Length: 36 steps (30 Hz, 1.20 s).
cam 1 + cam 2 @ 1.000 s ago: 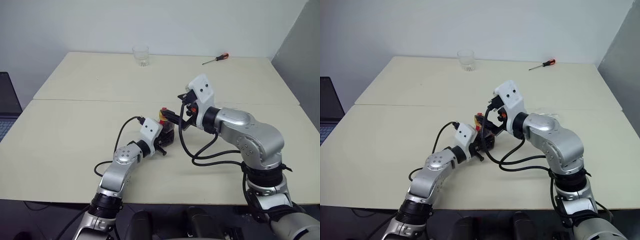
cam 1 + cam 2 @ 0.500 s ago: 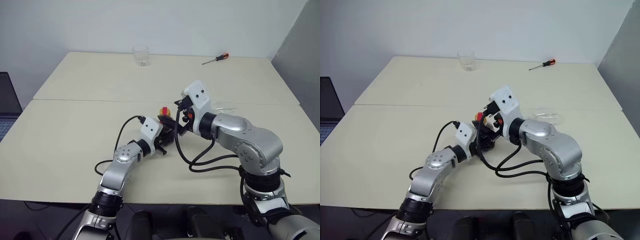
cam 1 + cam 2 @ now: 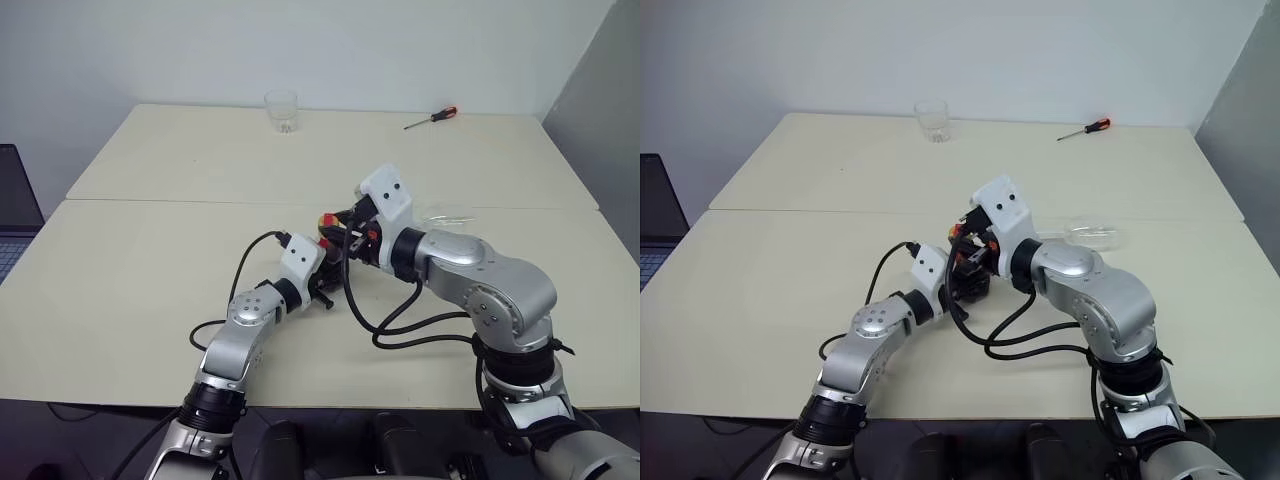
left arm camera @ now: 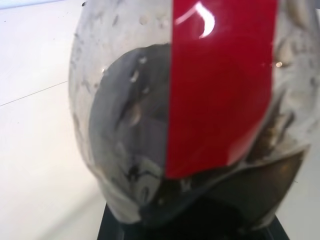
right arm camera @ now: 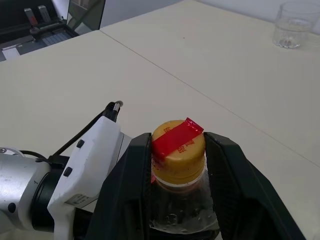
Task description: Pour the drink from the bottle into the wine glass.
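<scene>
Uncapping is the step in hand: the left gripper (image 3: 322,283) clamps the squat clear plastic bottle (image 4: 190,100) of dark drink (image 4: 125,130) at mid-table, while the right gripper (image 5: 177,150) brackets its yellow cap (image 5: 177,150) with 2 fingers. Squeeze squarely, then twist; the clear stemmed wine glass (image 3: 447,214) lies nearby.

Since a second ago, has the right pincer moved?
Yes. The right pincer has come down and toward the robot's left, away from the red-handled screwdriver, and its black fingers now flank the yellow cap of the small clear plastic bottle.
</scene>
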### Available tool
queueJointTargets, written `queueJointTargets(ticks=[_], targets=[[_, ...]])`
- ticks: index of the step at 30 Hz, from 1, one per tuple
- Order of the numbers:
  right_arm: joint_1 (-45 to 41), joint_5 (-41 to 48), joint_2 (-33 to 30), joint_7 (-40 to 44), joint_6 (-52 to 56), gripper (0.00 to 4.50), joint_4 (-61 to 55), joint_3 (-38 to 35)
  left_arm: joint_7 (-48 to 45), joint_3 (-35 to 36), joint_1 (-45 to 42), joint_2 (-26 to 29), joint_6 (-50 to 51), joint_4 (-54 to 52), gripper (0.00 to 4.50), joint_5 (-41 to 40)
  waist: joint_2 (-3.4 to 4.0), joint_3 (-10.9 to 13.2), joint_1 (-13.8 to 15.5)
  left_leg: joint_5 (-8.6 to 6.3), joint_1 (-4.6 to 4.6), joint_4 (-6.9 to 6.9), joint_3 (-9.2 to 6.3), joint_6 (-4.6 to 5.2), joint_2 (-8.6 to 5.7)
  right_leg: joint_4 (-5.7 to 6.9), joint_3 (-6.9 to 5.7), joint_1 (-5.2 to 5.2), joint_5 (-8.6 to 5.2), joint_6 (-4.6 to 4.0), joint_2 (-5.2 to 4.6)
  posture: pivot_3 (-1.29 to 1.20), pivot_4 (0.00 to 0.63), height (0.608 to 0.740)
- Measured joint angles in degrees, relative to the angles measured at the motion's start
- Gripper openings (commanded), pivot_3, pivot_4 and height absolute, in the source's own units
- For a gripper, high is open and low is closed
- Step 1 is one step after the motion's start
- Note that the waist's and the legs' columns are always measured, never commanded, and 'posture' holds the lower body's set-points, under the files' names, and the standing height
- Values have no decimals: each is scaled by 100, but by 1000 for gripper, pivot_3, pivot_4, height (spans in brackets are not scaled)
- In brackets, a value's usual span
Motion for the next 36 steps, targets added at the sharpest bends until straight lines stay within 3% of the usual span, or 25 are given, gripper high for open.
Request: queueJointTargets(ticks=[8, 17, 21, 23, 30, 34, 36], targets=[[-21, -201, -863, 1661, -2282, 1242, 1225, 391, 25, 0, -12, -12, 1, 11, 763, 3, -2, 1, -10, 0, 3, 0, 4, 0, -1, -3, -9, 2, 0, 0, 5, 0, 150, 740], [-1026, -527, -1396, 4342, -4700, 1206, 3538, 702, 35, -13, -47, 29, 3, 22, 757, 15, -4, 6, -25, 0, 7, -1, 7, 1, 1, -2, -11, 3, 0, 0, 9, 0, 150, 740], [-1529, -665, -1463, 5391, -5274, 46, 4388, 798, 91, 3, -21, 29, 3, 16, 755, 17, -4, 5, -27, 0, 14, -1, 6, 1, 3, 0, -10, 7, 1, -1, 9, 0, 150, 740], [-1742, -684, -1381, 5825, -5512, 0, 4887, 793, 148, 9, 10, 26, 4, -11, 754, 17, -4, 5, -29, 0, 17, -1, 7, 1, 3, 1, -9, 9, 1, -1, 10, 0, 150, 740], [-2270, -821, -1068, 6286, -6160, 0, 6067, 730, 190, 48, 35, 28, 18, -27, 748, -1, -4, 5, -36, 0, 17, -1, 6, 0, 5, 5, -5, 9, 1, -3, 9, 0, 150, 740], [-2172, -762, -1214, 6215, -5576, 0, 5778, 524, 169, 29, 35, 28, 18, -51, 747, 1, -3, 6, -28, 0, 12, 0, 5, 0, 4, 6, -2, 5, 10, -18, 4, 0, 150, 740], [-1969, -646, -1348, 6096, -5111, 388, 5298, 335, 155, 29, 34, 37, 13, -56, 747, 1, -2, 7, -19, 0, 10, -1, 4, 0, 3, 6, -1, 2, 15, -27, 1, 0, 150, 740]])
